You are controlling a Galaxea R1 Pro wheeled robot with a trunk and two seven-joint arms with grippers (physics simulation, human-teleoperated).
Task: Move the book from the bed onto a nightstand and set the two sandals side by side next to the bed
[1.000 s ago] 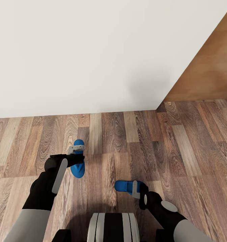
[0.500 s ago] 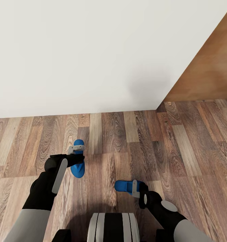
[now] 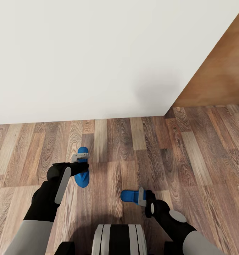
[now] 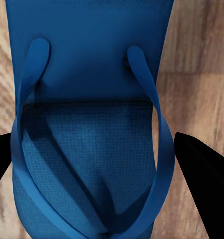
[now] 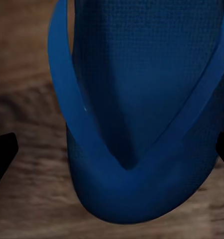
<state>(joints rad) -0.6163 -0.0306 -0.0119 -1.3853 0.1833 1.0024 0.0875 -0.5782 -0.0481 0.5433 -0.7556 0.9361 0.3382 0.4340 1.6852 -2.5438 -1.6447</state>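
The left end effector [image 3: 82,156] covers part of one bright blue flat sandal [image 3: 82,176], fingers spread. The right end effector [image 3: 142,197], probably spread too, has slid further over the other blue sandal [image 3: 129,196].

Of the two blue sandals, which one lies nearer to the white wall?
The sandal at the left end effector: this left sandal points lengthwise toward the white wall. The right sandal lies crosswise, nearer the robot's base.

Left arm: extended forward and low, left gripper [image 3: 81,156] pointed down, dark fingers [image 4: 201,174] spread wide apart. Right arm: bent inward across the body, right gripper [image 3: 141,197] pointed down, fingers [image 5: 2,152] likewise spread wide.
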